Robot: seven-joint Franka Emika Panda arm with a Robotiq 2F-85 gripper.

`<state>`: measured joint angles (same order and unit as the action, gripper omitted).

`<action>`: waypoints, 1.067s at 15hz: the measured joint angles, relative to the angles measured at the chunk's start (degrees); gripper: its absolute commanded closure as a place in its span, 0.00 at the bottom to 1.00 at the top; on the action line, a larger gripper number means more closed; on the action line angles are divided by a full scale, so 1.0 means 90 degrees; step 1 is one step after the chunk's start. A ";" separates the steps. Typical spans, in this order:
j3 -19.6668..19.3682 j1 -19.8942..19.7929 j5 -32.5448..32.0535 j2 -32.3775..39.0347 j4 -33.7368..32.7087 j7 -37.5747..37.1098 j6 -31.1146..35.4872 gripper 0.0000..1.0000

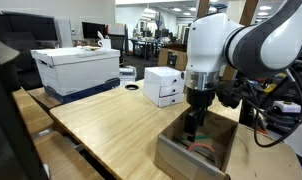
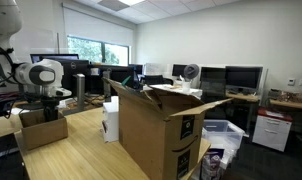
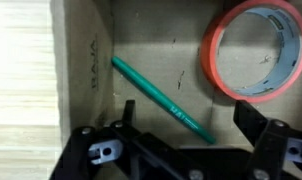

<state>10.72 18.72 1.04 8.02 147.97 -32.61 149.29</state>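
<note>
In the wrist view a strip of bare tabletop is showing at the left, outside the left wall of the small cardboard box. Inside, a green pencil is lying slantwise on the box floor, its upper end touching that wall. A red tape roll is lying flat further right, apart from the pencil. The pincer is hanging spread wide, gripping nothing, with the pencil's lower end between its fingers and the left wall close beside it. In an exterior view a white lidded bin is sitting toward the tabletop's left edge and a white carton mid-table, with open wood before them. The wrist view and an exterior view are showing pencil and roll; only an exterior view is showing the large cardboard box.
</note>
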 measured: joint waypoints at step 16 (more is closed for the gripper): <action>-0.0021 0.0001 0.0000 0.0272 -0.0058 0.0000 0.0073 0.00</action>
<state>10.53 18.73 1.04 10.47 147.45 -32.61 149.95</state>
